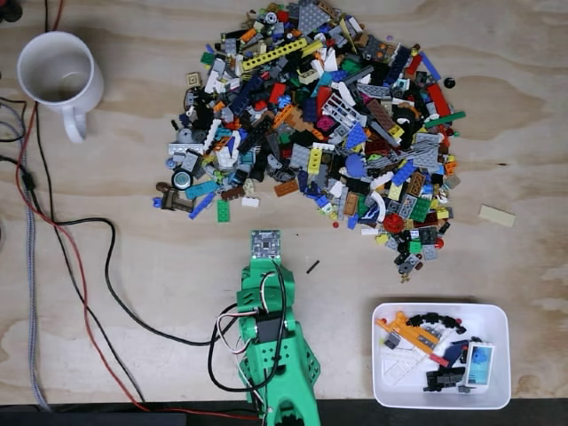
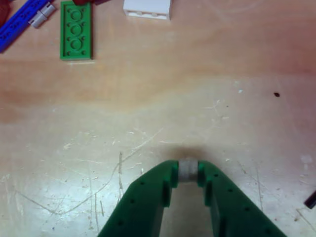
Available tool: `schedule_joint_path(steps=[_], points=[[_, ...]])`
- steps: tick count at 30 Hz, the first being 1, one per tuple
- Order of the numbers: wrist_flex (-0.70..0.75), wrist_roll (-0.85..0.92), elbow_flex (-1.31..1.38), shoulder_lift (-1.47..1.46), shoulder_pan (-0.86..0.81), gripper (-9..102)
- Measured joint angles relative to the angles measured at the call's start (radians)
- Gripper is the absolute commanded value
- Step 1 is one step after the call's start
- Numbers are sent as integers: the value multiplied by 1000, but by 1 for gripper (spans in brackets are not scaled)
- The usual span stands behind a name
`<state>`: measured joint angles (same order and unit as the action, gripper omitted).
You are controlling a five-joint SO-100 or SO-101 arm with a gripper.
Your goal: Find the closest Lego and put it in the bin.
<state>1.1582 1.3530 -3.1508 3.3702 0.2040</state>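
In the wrist view my green gripper (image 2: 187, 171) is shut and empty, held just above the bare wood. A green Lego plate (image 2: 76, 30) and a white brick (image 2: 147, 9) lie ahead of it at the top edge. In the fixed view my green arm (image 1: 271, 333) reaches up from the bottom edge, its tip just below the big Lego pile (image 1: 319, 124). The bin (image 1: 490, 325), a shallow white tray with several pieces in it, sits at the bottom right, to the right of the arm.
A white mug (image 1: 55, 73) stands at the top left. Black, red and grey cables (image 1: 84, 293) run down the left side. A small black rod (image 1: 312, 266) lies between arm and bin, and a tan piece (image 1: 497, 216) lies at the right.
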Motion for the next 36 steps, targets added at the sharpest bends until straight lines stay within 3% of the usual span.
schedule_joint_path(steps=[21, 25, 31, 36], points=[[40, 25, 0, -2, 12, 0], [40, -9, 2, -15, 12, 4], [-38, -221, 206, -402, -3, 12], [-107, -512, 514, -900, 0, 10]])
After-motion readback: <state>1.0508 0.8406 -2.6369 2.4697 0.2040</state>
